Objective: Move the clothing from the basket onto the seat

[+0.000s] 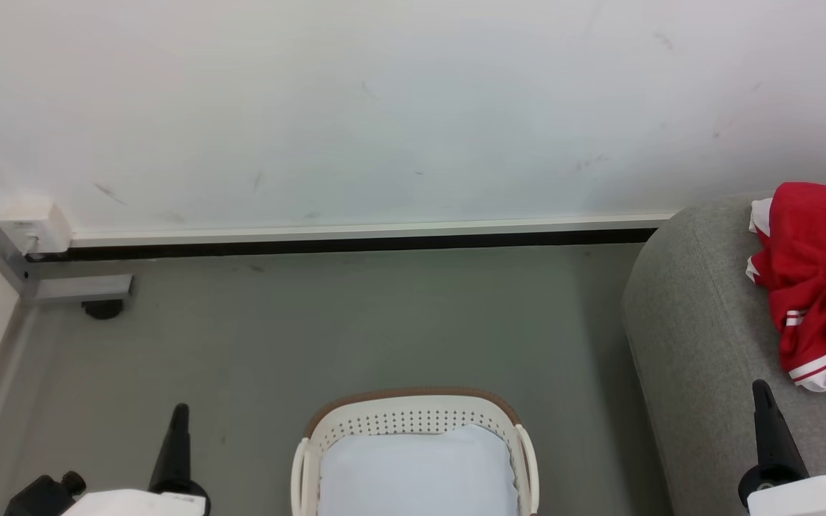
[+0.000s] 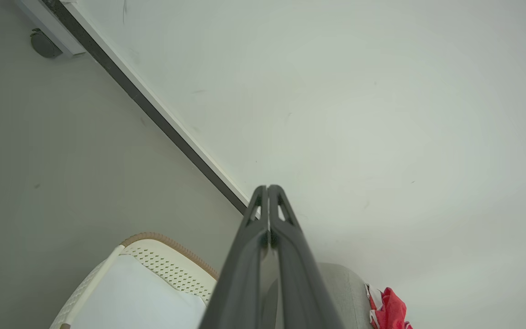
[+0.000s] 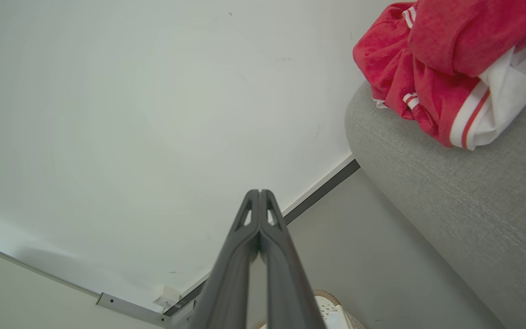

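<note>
the left gripper [image 1: 181, 410] and right gripper [image 1: 761, 387] are idling with fingers pressed together, holding nothing. the clothing [image 1: 814, 279] is lying on the seat [image 1: 700, 344], just beyond the right fingers. the basket [image 1: 413, 398] is sitting between both finger pairs. hazard: a right-arm sweep could be snagging the heap and dragging it off the rounded edge.

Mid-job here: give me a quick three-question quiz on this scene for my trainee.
1. True or false: the red clothing lies on the grey seat.
2. What lies in the basket? A) a red jersey B) a pale liner C) a shoe
3. Fill in: the left end effector and right end effector are both ____.
Key: 1 true; 2 B; 3 shut.
</note>
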Robot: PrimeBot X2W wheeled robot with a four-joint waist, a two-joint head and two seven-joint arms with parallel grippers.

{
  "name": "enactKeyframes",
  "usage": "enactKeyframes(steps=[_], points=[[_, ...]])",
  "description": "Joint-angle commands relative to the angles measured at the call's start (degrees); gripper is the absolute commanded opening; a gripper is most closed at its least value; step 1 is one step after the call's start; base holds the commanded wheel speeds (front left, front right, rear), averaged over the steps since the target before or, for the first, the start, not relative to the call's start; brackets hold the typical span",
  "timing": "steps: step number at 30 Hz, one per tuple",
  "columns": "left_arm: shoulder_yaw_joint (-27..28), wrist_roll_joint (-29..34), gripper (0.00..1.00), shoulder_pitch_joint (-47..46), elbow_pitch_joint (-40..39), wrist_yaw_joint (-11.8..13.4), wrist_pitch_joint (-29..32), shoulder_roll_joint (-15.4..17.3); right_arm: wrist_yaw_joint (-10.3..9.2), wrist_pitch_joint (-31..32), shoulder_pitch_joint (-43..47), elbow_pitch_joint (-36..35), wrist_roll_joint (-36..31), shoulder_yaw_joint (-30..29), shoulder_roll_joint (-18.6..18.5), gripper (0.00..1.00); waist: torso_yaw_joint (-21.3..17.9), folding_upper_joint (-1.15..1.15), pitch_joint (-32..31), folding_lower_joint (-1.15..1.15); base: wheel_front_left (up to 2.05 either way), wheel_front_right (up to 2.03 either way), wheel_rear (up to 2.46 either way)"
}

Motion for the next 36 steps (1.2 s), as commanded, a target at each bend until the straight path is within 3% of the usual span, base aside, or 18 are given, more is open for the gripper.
enactKeyframes(steps=[1,36], points=[[0.28,-1.47,0.00,-1.04,-0.74,-0.25,0.48,0.50,-0.06,0.21,-1.32,-0.33,1.61,-0.44,-0.12,0.00,0.04,0.00,-0.01,0.00,0.00,0.00,0.00],[1.15,-21.28,0.00,-1.81,-0.83,-0.46,5.84,0.64,-0.09,5.60,-1.64,0.23,20.38,-3.58,0.88,0.00,1.45,0.00,-0.61,0.00,0.00,0.00,0.00]])
